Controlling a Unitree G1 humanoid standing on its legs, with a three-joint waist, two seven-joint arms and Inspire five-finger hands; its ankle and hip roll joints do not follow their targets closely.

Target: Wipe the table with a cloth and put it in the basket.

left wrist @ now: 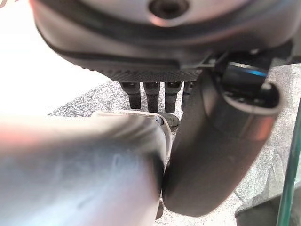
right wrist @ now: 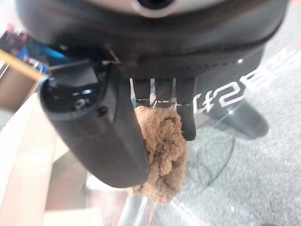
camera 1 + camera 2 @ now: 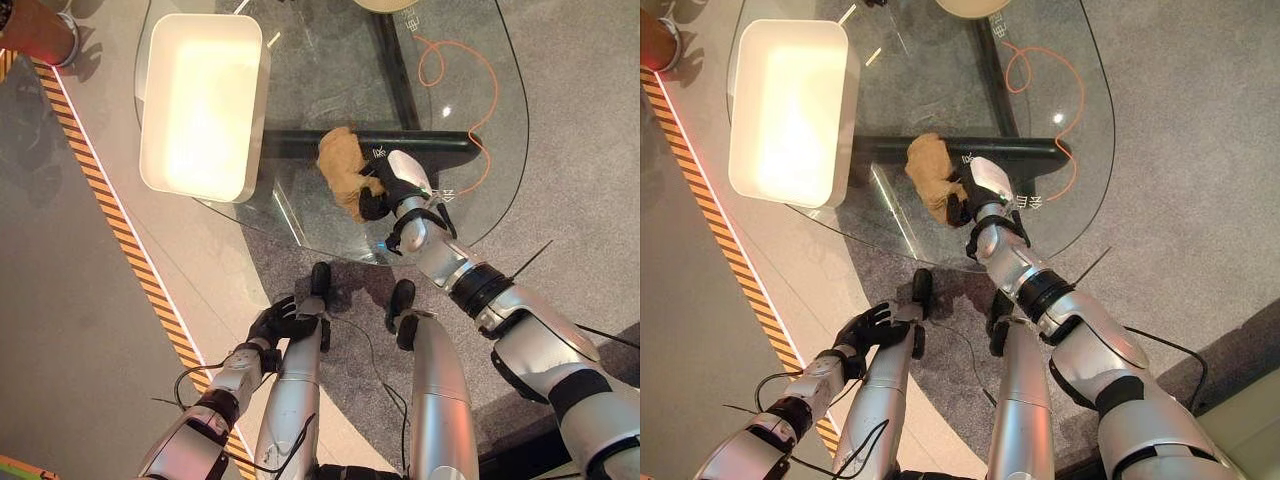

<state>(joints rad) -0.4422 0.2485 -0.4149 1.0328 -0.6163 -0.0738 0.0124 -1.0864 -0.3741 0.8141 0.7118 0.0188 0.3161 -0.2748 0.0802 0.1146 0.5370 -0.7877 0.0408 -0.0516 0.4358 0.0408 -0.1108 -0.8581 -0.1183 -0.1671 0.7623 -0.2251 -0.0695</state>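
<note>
Left robot hand (image 3: pixel 275 322) low, relaxed; right robot hand (image 3: pixel 395 185) pinching cloth (image 3: pixel 343 168).

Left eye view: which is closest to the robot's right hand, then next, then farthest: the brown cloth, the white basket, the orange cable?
From the right hand:
1. Brown cloth, held in its fingers.
2. Orange cable, under the glass, beyond the hand.
3. White basket, on the table's left side.

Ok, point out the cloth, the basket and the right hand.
cloth (image 3: pixel 341 165), left eye view, on the middle of the brown bunch lying on the glass table.
basket (image 3: pixel 152 120), left eye view, on its left rim.
right hand (image 3: pixel 398 182), left eye view, on the back of the hand.
</note>
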